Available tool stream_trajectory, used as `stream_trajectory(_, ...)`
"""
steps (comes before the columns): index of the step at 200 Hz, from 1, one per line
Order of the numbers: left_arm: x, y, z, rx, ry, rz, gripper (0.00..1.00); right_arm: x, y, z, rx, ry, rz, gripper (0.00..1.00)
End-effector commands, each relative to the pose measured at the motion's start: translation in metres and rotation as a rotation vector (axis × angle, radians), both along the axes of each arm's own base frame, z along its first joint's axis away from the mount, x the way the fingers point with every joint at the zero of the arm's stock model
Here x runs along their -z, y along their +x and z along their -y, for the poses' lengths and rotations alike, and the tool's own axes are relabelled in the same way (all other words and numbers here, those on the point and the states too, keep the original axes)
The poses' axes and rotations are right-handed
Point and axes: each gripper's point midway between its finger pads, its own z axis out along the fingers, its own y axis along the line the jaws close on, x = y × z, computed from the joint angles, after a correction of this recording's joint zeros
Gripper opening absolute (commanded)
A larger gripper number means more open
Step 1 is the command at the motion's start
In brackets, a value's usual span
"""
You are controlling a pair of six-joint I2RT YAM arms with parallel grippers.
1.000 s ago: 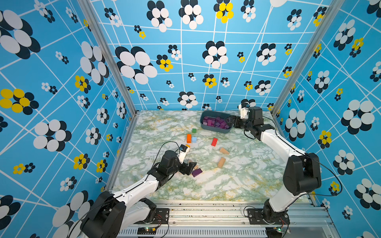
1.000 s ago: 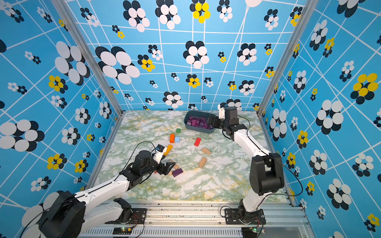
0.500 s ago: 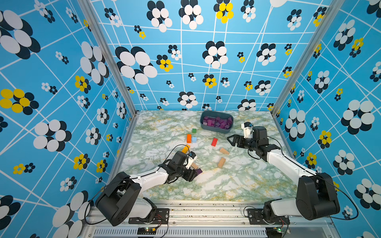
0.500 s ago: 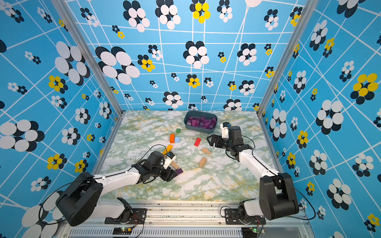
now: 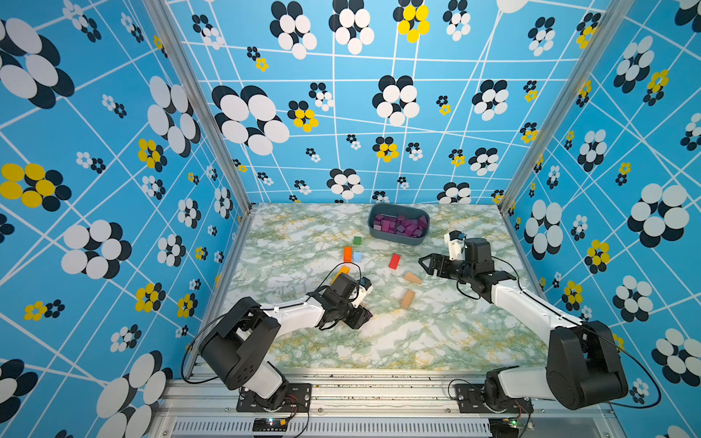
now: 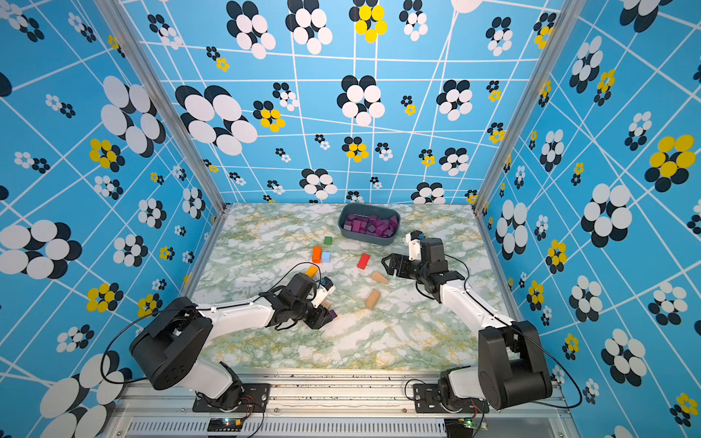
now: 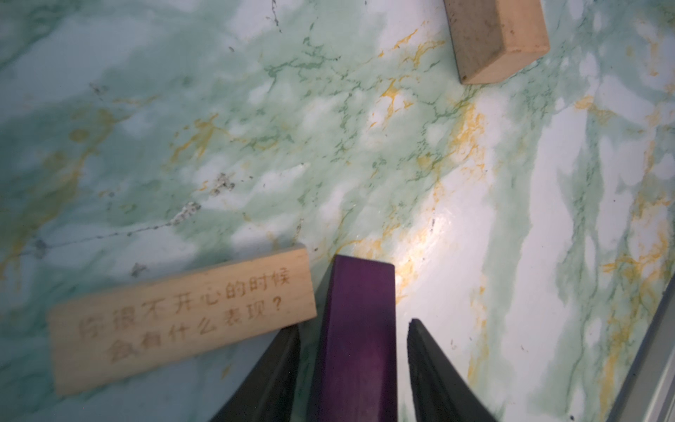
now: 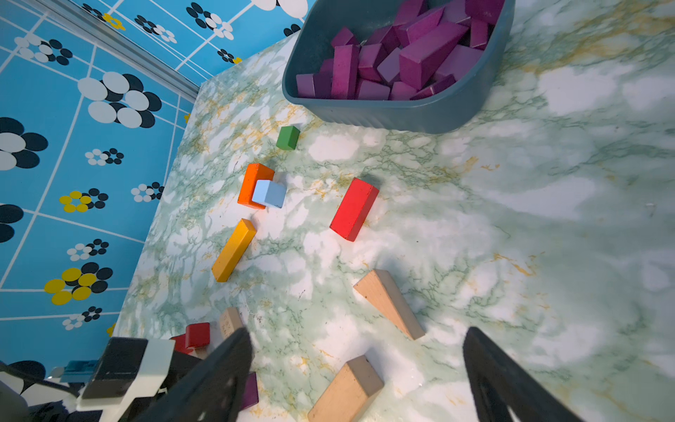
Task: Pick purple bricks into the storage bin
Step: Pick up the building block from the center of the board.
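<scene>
One purple brick (image 7: 358, 329) lies on the marble table, and my left gripper (image 7: 354, 325) stands astride it. The two black fingers run along its long sides, with a thin strip of table showing on each side. In a top view the brick (image 6: 333, 314) peeks out from under that gripper (image 6: 328, 316). The storage bin (image 5: 398, 238) stands at the back and holds several purple bricks (image 5: 398, 223). My right gripper (image 5: 423, 263) hovers open and empty in front of the bin (image 8: 394, 113), above the tan wedges.
An engraved tan plank (image 7: 182, 318) lies right beside the left fingers, and a tan block (image 7: 496, 40) sits farther off. Two tan wedges (image 5: 411, 278) (image 5: 407, 299), a red bar (image 5: 394, 261), an orange block (image 5: 347, 254), a light blue cube (image 5: 357, 256), a green cube (image 5: 357, 240) and a yellow bar (image 8: 233, 250) dot the middle.
The left gripper has come down over the purple brick and its jaws have narrowed around it. The right arm has drawn back from the bin toward the middle of the table, still open.
</scene>
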Motion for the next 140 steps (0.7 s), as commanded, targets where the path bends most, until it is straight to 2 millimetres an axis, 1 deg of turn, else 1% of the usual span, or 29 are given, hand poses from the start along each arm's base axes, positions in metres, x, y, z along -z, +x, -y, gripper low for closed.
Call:
stream_trajectory(1, 0.024, -0.012, -0.011, 0.005, 0.097, -0.082, 0.33, -0.008, -0.003, 0.000, -0.008, -0.005, 0.031, 0.93)
stream_trajectory(16, 0.027, -0.012, -0.010, 0.012, 0.108, -0.100, 0.23, -0.009, -0.004, 0.003, -0.002, -0.017, 0.032, 0.93)
stream_trajectory(30, 0.027, -0.011, -0.009, 0.013, 0.119, -0.105, 0.22, -0.009, -0.005, 0.006, 0.005, -0.030, 0.035, 0.94)
stream_trajectory(62, 0.016, -0.008, -0.008, 0.012, 0.116, -0.074, 0.26, -0.012, -0.008, 0.008, 0.009, -0.043, 0.038, 0.94)
stream_trajectory(84, 0.005, -0.002, -0.008, -0.001, 0.111, -0.032, 0.34, -0.014, -0.009, 0.008, 0.008, -0.037, 0.041, 0.94)
stream_trajectory(94, -0.002, 0.000, -0.007, -0.003, 0.101, -0.012, 0.42, -0.014, -0.009, 0.008, 0.008, -0.036, 0.044, 0.94)
stream_trajectory(100, -0.007, 0.001, -0.006, -0.005, 0.098, -0.002, 0.42, -0.015, -0.010, 0.008, 0.008, -0.036, 0.044, 0.94)
stream_trajectory(102, -0.008, 0.001, -0.006, -0.006, 0.097, 0.000, 0.46, -0.014, -0.010, 0.008, 0.008, -0.036, 0.043, 0.94)
stream_trajectory(106, -0.011, 0.001, -0.006, -0.010, 0.096, 0.005, 0.48, -0.015, -0.010, 0.008, 0.007, -0.036, 0.044, 0.94)
stream_trajectory(123, -0.019, -0.004, -0.009, -0.024, 0.117, 0.014, 0.48, -0.015, -0.010, 0.009, 0.012, -0.037, 0.046, 0.94)
stream_trajectory(140, -0.021, -0.011, -0.012, -0.033, 0.126, 0.016, 0.48, -0.014, -0.010, 0.010, 0.015, -0.042, 0.048, 0.94)
